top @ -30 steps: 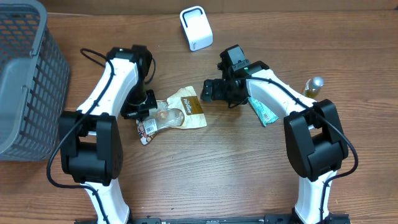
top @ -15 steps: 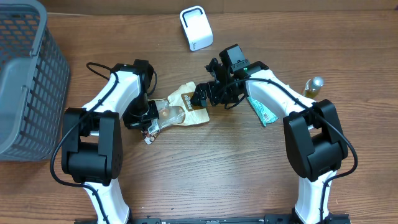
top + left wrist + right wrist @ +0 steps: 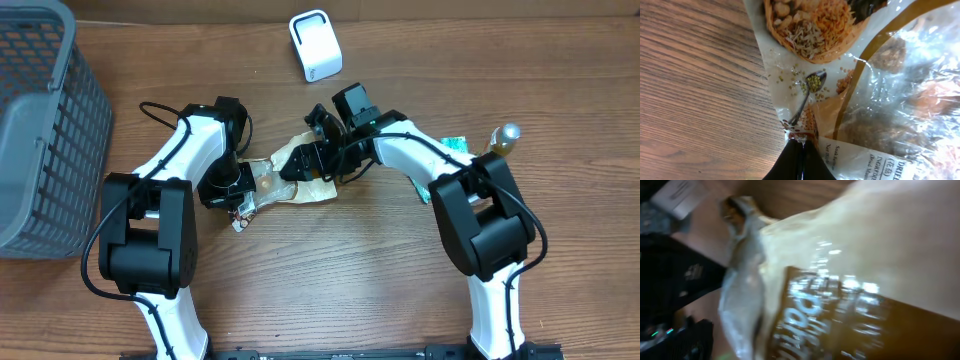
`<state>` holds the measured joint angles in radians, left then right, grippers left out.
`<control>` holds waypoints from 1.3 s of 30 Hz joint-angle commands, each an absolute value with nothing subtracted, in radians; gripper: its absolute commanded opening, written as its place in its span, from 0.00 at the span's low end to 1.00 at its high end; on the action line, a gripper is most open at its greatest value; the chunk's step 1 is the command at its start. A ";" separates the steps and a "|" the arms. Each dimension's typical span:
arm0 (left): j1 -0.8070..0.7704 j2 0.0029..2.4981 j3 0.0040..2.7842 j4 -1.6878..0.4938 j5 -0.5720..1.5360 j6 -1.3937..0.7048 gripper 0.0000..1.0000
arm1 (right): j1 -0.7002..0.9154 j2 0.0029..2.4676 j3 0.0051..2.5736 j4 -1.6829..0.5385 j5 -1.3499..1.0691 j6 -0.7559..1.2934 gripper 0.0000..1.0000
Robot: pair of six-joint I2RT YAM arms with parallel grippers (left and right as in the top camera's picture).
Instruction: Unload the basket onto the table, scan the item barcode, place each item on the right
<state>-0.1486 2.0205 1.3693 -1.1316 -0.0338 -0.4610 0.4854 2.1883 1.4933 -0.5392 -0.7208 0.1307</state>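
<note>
the left gripper (image 3: 799,150) stays pinched shut on the near-left edge of the bag (image 3: 840,90). the right gripper (image 3: 303,160) stands wide open, holding nothing. over the last second it has slid left from beside the bag to its far-right end, and the bag has buckled up mid-table between the arms. a two-handed hold seems to be forming, to turn the barcode toward the far scanner (image 3: 315,45).
</note>
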 commanded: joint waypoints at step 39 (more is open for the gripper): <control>-0.144 2.008 1.361 -1.128 -0.025 -0.441 0.05 | 0.513 2.251 1.492 -0.443 -0.965 0.239 0.48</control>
<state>-0.1478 2.0205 1.3674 -1.1286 -0.0345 -0.4610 0.5148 2.2494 1.4925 -0.4450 -0.9180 0.2390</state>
